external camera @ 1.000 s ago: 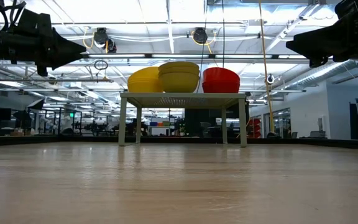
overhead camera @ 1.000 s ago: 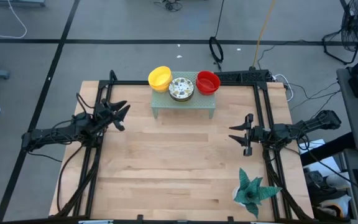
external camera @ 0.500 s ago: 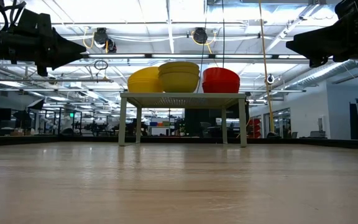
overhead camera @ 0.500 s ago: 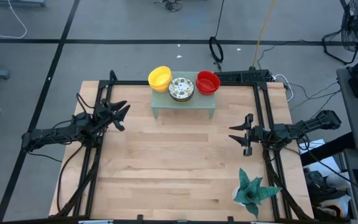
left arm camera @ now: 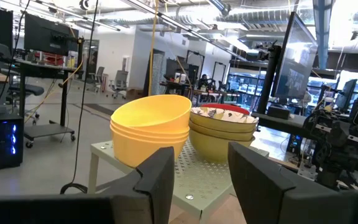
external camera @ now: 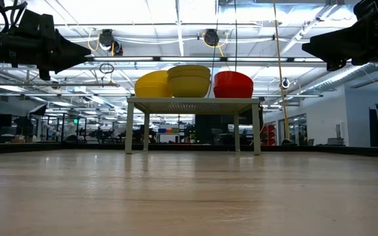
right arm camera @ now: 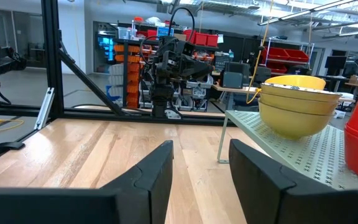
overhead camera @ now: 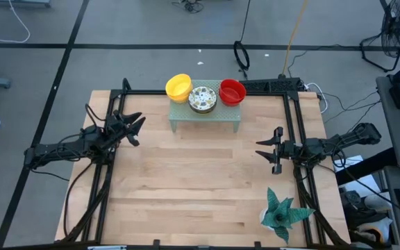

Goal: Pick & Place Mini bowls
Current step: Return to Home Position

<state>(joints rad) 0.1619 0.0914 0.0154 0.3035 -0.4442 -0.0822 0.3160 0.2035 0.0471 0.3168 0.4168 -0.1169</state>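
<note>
The high camera looks straight down on the whole table (overhead camera: 200,180); the low one sits at tabletop level facing the far rack (external camera: 193,103). Both wrist cameras see that rack closer, from left and right.

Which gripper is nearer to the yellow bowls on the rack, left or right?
Left. The left gripper hangs off the rack's end where the yellow bowls stand; the right gripper is farther, beyond the rack's opposite end.

A grey floor (overhead camera: 151,62) crossed by dark lines surrounds the pale wooden counter (overhead camera: 200,187) in an open-plan workshop. Bright ceiling lights (external camera: 176,10) run overhead. Desks with monitors (left arm camera: 47,36) and shelves of red bins (right arm camera: 286,56) fill the hall, and a fan (overhead camera: 396,28) stands near one corner.
</note>
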